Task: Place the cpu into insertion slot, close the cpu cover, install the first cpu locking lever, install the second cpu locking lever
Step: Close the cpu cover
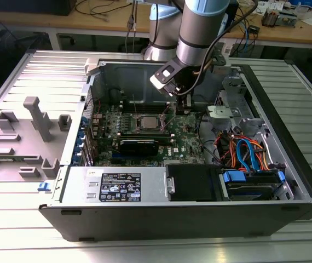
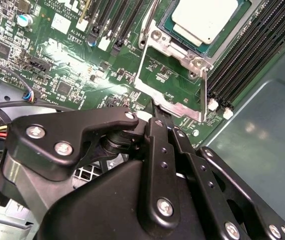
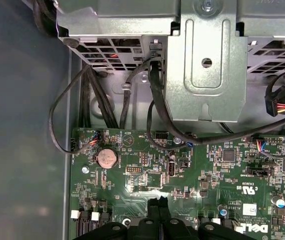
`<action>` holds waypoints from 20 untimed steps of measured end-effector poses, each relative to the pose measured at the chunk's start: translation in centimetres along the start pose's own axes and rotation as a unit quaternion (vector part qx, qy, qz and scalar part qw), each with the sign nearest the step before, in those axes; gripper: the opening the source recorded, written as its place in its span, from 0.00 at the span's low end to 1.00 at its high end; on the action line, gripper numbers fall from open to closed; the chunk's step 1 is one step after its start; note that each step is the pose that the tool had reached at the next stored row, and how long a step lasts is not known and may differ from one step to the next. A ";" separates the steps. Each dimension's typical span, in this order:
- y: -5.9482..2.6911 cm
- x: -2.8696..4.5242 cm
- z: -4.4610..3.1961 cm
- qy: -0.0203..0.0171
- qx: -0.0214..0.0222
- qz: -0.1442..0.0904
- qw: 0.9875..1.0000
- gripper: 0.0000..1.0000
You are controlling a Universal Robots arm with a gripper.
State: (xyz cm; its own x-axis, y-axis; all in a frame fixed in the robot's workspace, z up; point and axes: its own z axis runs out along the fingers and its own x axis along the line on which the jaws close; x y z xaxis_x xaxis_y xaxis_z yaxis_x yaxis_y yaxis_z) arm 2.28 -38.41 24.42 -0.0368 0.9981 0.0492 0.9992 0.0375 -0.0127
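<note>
Cpu point(image 2: 205, 19) sits in the insertion slot point(image 2: 175, 47), cpu cover point(image 2: 175, 102) flipped open btwn it & the gripper point(image 2: 165, 125). We see the gripper's fingers pressed together, tips right at the cover's free edge, cpu just beyond the cover's window.

Green motherboard point(image 3: 192, 175) — round coin battery point(image 3: 106, 157) on it (black cables point(image 3: 155, 85) nearby) — beside a metal bracket point(image 3: 206, 85).

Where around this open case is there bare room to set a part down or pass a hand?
Free: the ribbed table on the exterior view's right of the case, and its front strip. Crowded: around the insertion slot, where the tool hangs, and the cable bundle beside the motherboard.
</note>
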 end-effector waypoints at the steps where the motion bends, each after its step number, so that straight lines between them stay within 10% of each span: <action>1: -0.05 0.00 0.00 0.000 0.000 0.000 1.000 0.11; 20: -1.86 0.07 0.03 0.000 0.000 0.000 1.000 0.11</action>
State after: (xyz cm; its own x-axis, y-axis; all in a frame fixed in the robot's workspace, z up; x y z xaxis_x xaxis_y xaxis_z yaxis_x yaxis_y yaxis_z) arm 0.42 -38.41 24.42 -0.0368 0.9981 0.0492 0.9992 0.0375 -0.0127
